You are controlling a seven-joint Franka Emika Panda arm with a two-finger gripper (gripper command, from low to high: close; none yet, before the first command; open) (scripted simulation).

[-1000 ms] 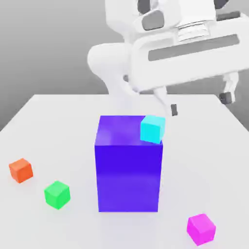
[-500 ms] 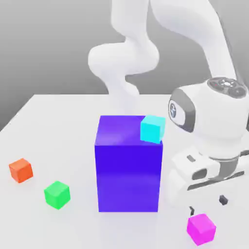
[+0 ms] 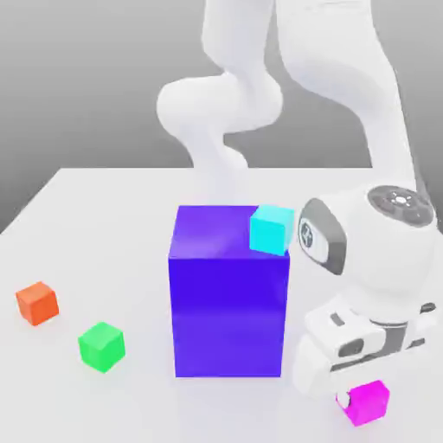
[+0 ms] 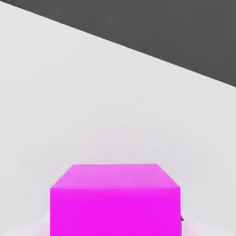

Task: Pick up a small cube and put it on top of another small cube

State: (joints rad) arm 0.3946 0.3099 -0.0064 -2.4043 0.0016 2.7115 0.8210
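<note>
small magenta cube [image 3: 370, 401]: it sat on the white table [image 3: 86, 208], near the front edge at the exterior view's right, well apart from the big blue-purple block [image 3: 228, 303]. the gripper [image 3: 363, 400] was down over it, the hand covering its upper part. we judged the jaws clenched on this cube, since the cube filled the near field of the hand view [image 4: 115, 200] and sat square between them.

step in hand, as we judged it: securing the grasp before lifting. to do it well we would have kept the cube centred between the jaws, lifted straight up until clear of the table, then carried it high enough to pass the block's top edge.

likely destination: cyan cube [image 3: 272, 229], resting on the block's top at its corner toward the exterior view's right. it stood close to the edge, so we would have lowered gently and squarely.

other stock: orange cube [image 3: 37, 303] and green cube [image 3: 102, 346], both on the table at the exterior view's left.

hard to make out: the fingertips themselves, the contact faces on the cube, and whether the cube touched the table or was just off it.
</note>
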